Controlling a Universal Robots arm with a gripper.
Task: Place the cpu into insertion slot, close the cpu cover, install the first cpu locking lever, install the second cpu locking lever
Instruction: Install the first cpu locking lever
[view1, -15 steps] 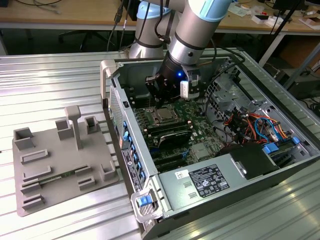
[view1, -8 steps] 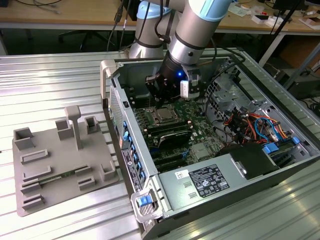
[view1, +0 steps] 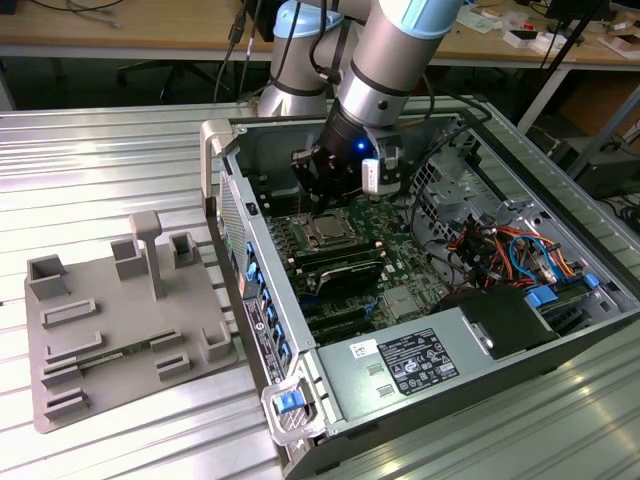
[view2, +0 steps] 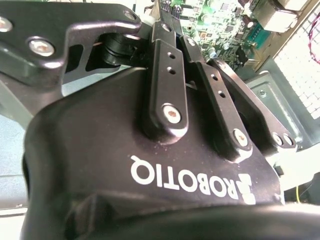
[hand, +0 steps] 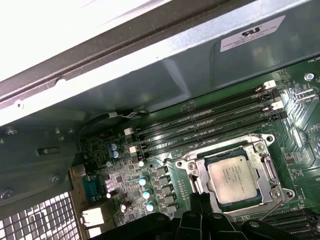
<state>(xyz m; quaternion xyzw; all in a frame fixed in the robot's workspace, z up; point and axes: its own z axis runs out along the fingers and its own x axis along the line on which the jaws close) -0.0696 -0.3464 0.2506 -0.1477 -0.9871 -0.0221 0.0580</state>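
Closed empty jaws above cpu (hand: 235, 178)

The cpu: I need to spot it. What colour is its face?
Silver-grey metal, clearest in the first wrist view: the cpu.

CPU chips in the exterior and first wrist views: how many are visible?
1. The cpu lies in the insertion slot on the green motherboard, beside the long memory slots; both views show the same chip. The arm hides part of the board.
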